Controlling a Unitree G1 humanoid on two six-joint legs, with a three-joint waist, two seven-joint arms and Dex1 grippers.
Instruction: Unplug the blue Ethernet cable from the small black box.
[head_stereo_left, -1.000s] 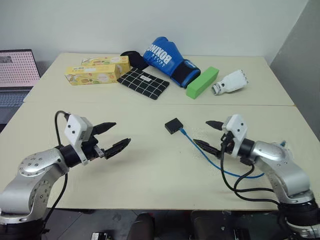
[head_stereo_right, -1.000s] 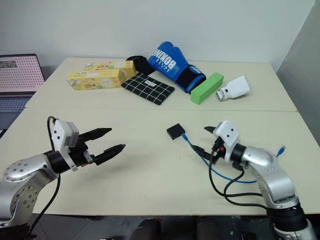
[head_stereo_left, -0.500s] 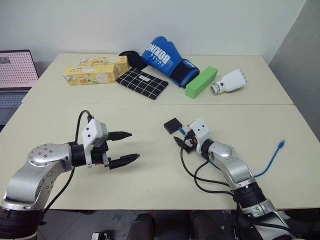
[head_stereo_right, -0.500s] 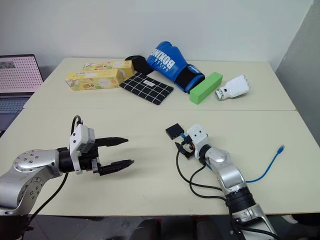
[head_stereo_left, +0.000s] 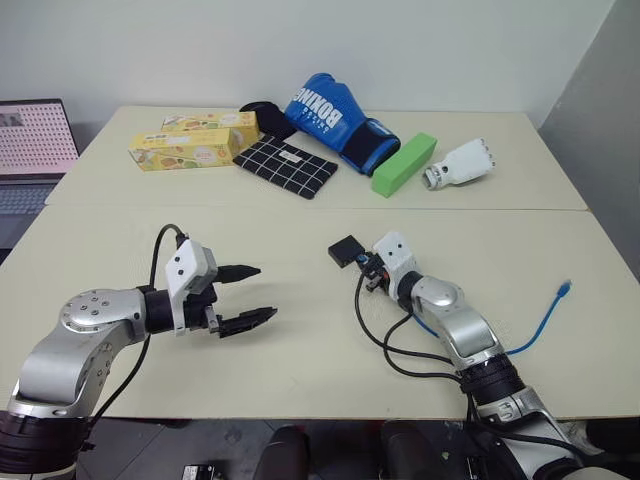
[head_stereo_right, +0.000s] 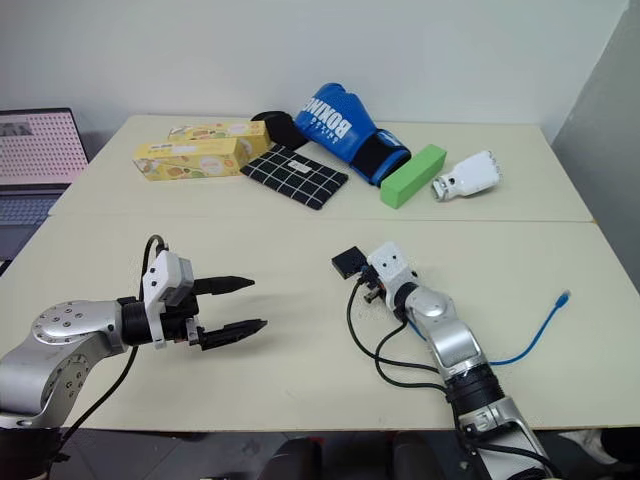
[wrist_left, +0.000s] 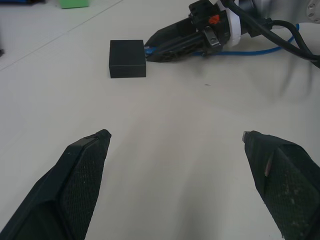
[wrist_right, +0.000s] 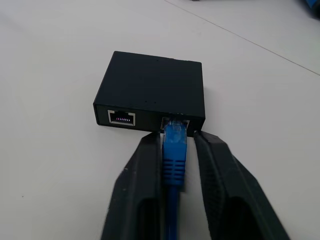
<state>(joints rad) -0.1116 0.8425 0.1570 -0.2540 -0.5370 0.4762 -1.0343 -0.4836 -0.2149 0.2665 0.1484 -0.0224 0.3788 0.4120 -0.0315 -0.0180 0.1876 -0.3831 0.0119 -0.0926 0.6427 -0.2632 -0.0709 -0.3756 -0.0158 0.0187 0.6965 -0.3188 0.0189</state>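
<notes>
Your right tool (wrist_right: 173, 165) is closing on the blue cable (wrist_right: 174, 150), its two fingers (wrist_right: 142, 185) on either side of the plug's boot, right where it enters the small black box (wrist_right: 152, 87). The plug sits seated in the right-hand port; the port beside it stands open. You'll find the box (head_stereo_left: 346, 250) flat on the desk (head_stereo_left: 300, 370) near the middle, just ahead of your right tool. Behind that arm the cable runs across the desk, and its free end (head_stereo_left: 566, 289) lies near the right edge. Your left tool (head_stereo_left: 248, 296) hovers over the desk well to the left of the box, its fingers (wrist_left: 82, 170) spread wide apart and holding nothing, pointed toward the box.
</notes>
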